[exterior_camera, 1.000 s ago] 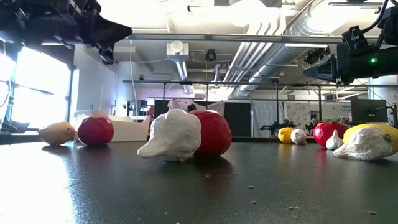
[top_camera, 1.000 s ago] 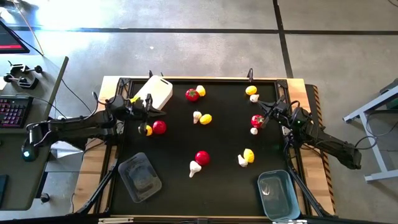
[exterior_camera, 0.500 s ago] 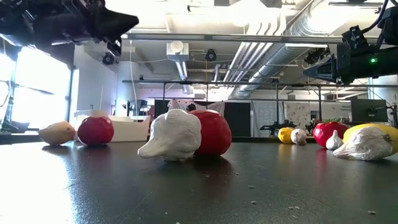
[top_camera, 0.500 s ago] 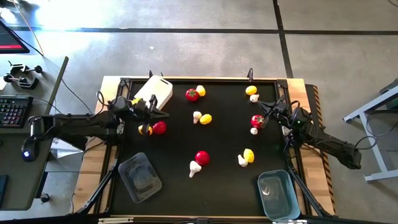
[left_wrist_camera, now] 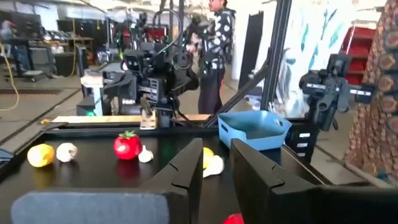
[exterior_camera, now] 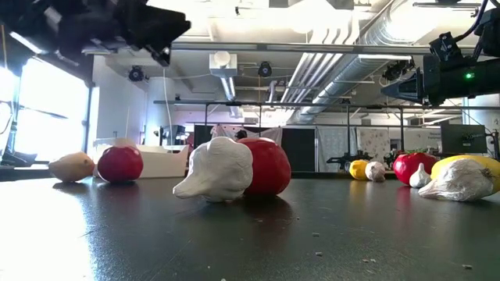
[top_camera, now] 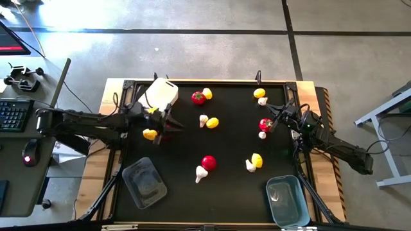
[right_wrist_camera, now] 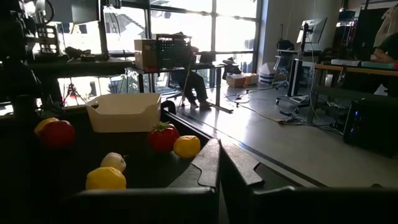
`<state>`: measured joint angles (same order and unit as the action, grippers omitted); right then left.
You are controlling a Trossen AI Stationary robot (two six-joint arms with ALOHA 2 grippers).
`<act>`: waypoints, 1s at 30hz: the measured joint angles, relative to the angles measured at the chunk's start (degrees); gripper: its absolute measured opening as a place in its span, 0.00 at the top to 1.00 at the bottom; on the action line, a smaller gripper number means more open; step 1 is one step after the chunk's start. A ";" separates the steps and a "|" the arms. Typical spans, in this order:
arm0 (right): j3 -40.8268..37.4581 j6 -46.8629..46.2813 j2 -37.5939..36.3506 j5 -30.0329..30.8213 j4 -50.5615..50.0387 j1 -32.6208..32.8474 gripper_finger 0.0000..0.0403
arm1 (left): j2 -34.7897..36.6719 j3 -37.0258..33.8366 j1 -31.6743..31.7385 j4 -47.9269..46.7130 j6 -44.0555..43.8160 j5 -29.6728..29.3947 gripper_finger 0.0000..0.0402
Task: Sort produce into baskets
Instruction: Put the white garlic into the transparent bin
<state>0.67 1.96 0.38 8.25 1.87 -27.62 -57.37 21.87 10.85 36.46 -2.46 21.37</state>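
Note:
My left gripper (top_camera: 171, 122) is open and hangs above the table, in front of the white basket (top_camera: 160, 95). It covers most of a red tomato (exterior_camera: 119, 164) that rests on the mat beside a yellow lemon (top_camera: 149, 134). In the low view my left gripper (exterior_camera: 160, 27) is well above both. My right gripper (top_camera: 273, 123) is shut and empty, held high (exterior_camera: 437, 74) beside a tomato (top_camera: 265, 124) and a garlic bulb (top_camera: 262, 135). The clear greyish basket (top_camera: 144, 181) and the light blue basket (top_camera: 287, 200) stand at the near edge.
More produce lies on the black mat: a tomato (top_camera: 198, 97) and lemon (top_camera: 207, 93) at the far side, garlic (top_camera: 203, 120) with a lemon (top_camera: 212, 122) in the middle, a tomato (top_camera: 209, 162) with garlic (top_camera: 201, 173), and a lemon (top_camera: 257, 159) with garlic (top_camera: 250, 166). A person stands beyond the table (left_wrist_camera: 217, 37).
My left gripper has gone toward the table's right edge, from beside the lemon and tomato to above the tomato, staying well above the mat. No piece of produce has moved.

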 joint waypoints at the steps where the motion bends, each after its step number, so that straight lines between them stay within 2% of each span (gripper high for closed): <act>1: 0.00 0.00 -0.02 0.00 0.00 0.00 1.00 | -0.78 1.78 0.00 -2.16 -0.48 -0.58 0.81; 3: 0.00 -0.01 -0.02 0.00 0.00 0.01 1.00 | -2.85 4.75 0.02 -5.59 -3.29 -2.22 0.80; 7: 0.02 -0.02 -0.02 0.00 -0.02 0.00 1.00 | -7.14 6.12 -0.08 -12.23 -2.40 -2.56 0.81; 12: 0.01 -0.01 -0.02 0.01 0.00 0.01 1.00 | -10.10 6.39 -0.09 -11.21 -0.78 -2.95 0.84; 17: 0.00 -0.02 -0.02 0.00 0.00 0.00 1.00 | -10.68 7.19 0.28 -12.14 -1.65 -9.70 0.89; 22: 0.02 -0.01 -0.02 0.00 -0.01 0.00 1.00 | -10.70 9.04 3.21 -17.86 -5.42 -12.51 0.94; 27: 0.00 0.00 -0.02 0.00 0.00 0.02 1.00 | -11.21 11.13 6.74 -25.14 -1.49 -20.45 0.99; 30: 0.02 0.00 -0.02 0.00 0.00 0.00 1.00 | -12.63 11.27 8.09 -27.10 -3.42 -21.16 0.99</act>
<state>0.69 1.95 0.36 8.25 1.87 -27.61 -70.00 33.14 18.94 9.36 -5.87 0.21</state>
